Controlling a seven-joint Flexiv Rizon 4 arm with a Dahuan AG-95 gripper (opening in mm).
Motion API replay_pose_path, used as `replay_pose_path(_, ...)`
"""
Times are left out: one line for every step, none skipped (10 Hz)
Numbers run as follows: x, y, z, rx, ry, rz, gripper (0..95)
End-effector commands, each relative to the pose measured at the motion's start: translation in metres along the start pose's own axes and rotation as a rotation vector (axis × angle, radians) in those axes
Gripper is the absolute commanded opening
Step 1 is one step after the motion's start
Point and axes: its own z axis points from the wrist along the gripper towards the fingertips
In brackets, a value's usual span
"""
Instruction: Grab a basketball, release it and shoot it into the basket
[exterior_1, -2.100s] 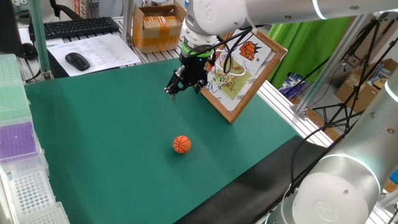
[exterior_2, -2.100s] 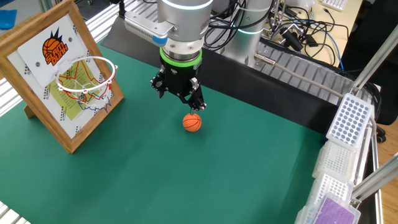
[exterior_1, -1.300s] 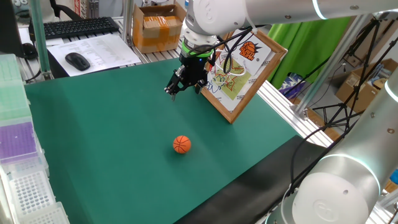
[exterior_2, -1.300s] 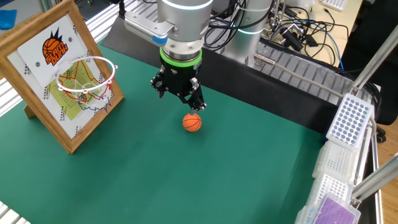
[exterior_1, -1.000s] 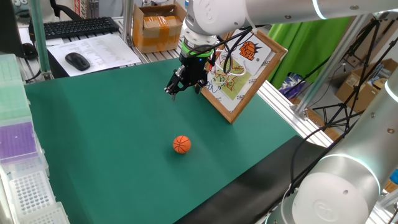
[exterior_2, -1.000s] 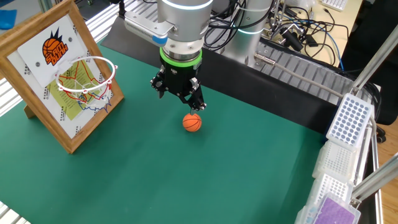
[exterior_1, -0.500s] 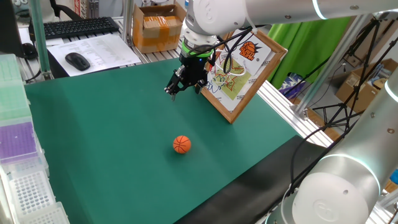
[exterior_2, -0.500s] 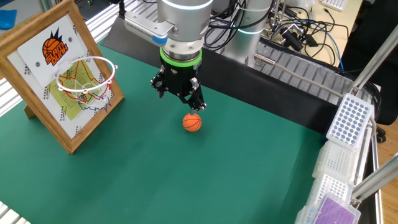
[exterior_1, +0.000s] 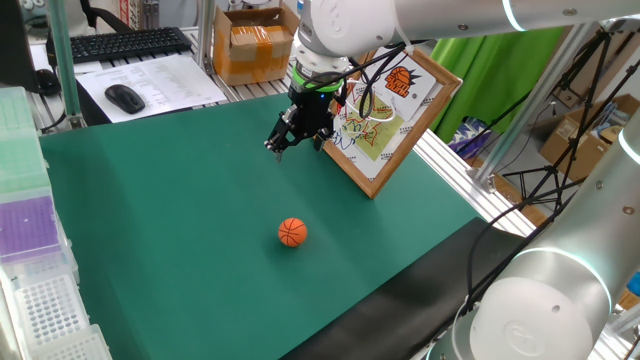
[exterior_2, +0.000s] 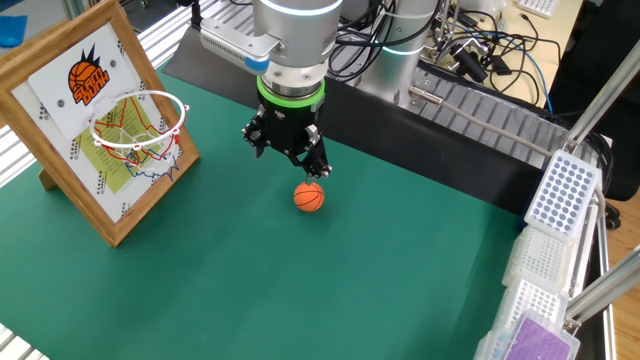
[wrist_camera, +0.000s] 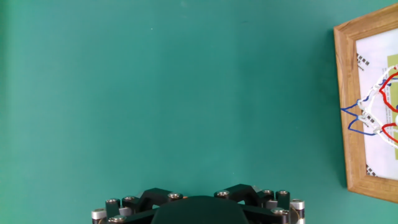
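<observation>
The basketball (exterior_1: 292, 232) is a small orange ball with black seams, lying free on the green mat (exterior_1: 150, 200); it also shows in the other fixed view (exterior_2: 309, 197). My gripper (exterior_1: 297, 142) hangs above the mat, open and empty, its black fingers spread. It is apart from the ball, between it and the basket (exterior_2: 290, 158). The basket (exterior_2: 138, 120) is a white-rimmed hoop with a net on a leaning wood-framed backboard (exterior_1: 400, 110). The hand view shows only the bare mat, the backboard's frame (wrist_camera: 345, 106) and some net (wrist_camera: 372, 115) at the right; the ball is out of that view.
A brown cardboard box (exterior_1: 250, 40), a keyboard (exterior_1: 120, 42), a mouse (exterior_1: 125, 97) and papers lie beyond the mat's far edge. Pipette tip racks (exterior_2: 560, 190) stand by one side of the mat, more racks (exterior_1: 25, 220) in the other view. Cables run behind the arm's base.
</observation>
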Motion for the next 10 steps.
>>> replay_pose_path(0.000, 0.000, 0.000, 0.000, 0.000, 0.000, 95.0)
replay_pose_path(0.002, 0.001, 0.003, -0.048, -0.036, 0.115, 0.0)
replay_pose_path(0.004, 0.002, 0.006, -0.048, -0.037, 0.116, 0.0)
replay_pose_path(0.010, 0.005, 0.012, -0.048, -0.038, 0.118, 0.0)
replay_pose_path(0.013, 0.006, 0.017, -0.048, -0.037, 0.118, 0.0)
replay_pose_path(0.015, 0.007, 0.019, -0.044, -0.034, 0.120, 0.0)
replay_pose_path(0.015, 0.007, 0.018, -0.044, -0.030, 0.120, 0.0)
replay_pose_path(0.017, 0.008, 0.016, -0.046, -0.023, 0.103, 0.0)
replay_pose_path(0.020, 0.008, 0.015, -0.046, -0.023, 0.058, 0.0)
replay_pose_path(0.025, 0.008, 0.016, -0.044, -0.023, 0.058, 0.0)
